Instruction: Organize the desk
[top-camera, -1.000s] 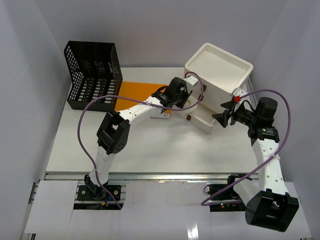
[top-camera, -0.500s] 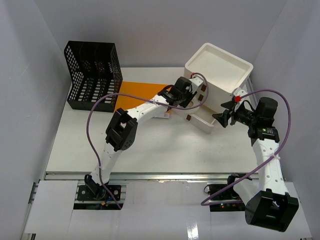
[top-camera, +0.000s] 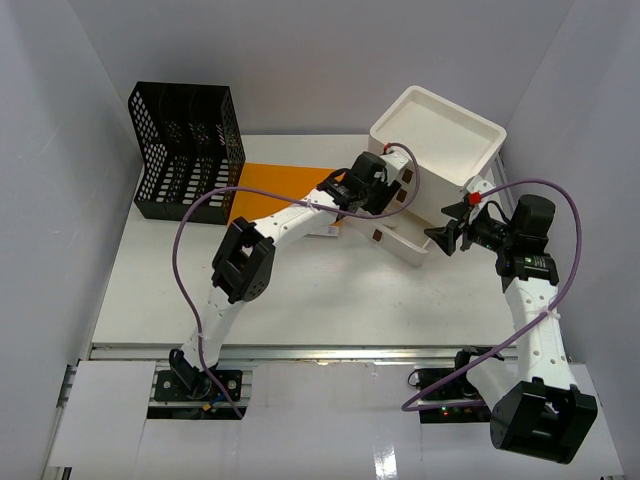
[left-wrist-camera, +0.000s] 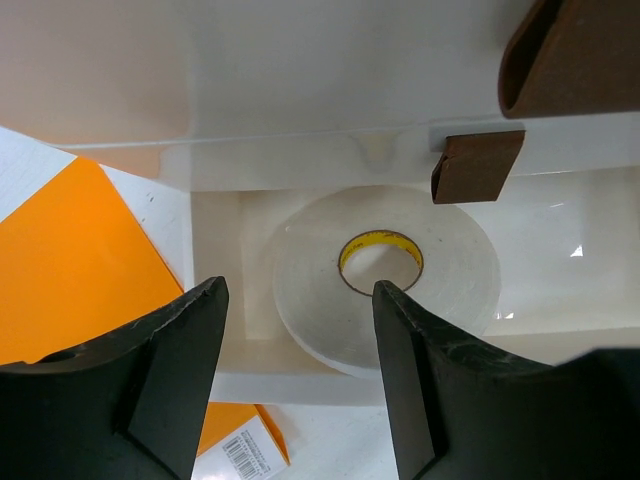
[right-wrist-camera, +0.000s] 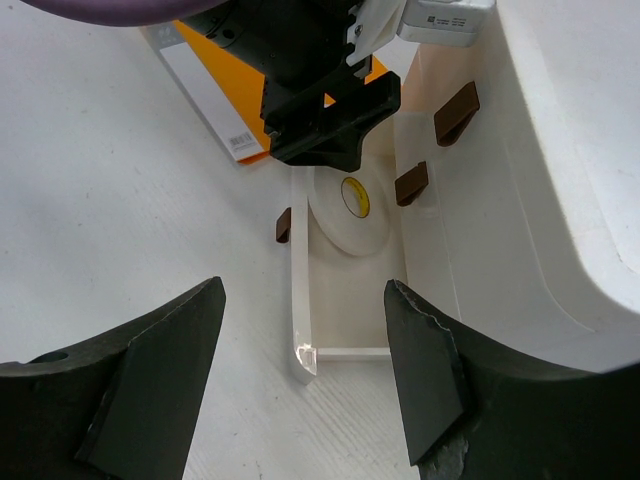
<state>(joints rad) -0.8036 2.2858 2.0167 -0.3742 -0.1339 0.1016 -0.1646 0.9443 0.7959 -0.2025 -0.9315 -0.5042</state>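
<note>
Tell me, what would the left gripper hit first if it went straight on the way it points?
Probably the white tape roll lying in the open drawer, dead ahead of the left gripper. How far off it is remains unclear.

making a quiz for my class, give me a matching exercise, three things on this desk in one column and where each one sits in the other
Things:
1. white tape roll with yellow core
2. black mesh file rack
3. flat orange rectangular folder

Places:
A. far left corner of the white desk
B. inside the pulled-out bottom drawer of the white three-drawer box
C. lying flat between rack and box

Pairs: 1-B, 2-A, 3-C
</note>
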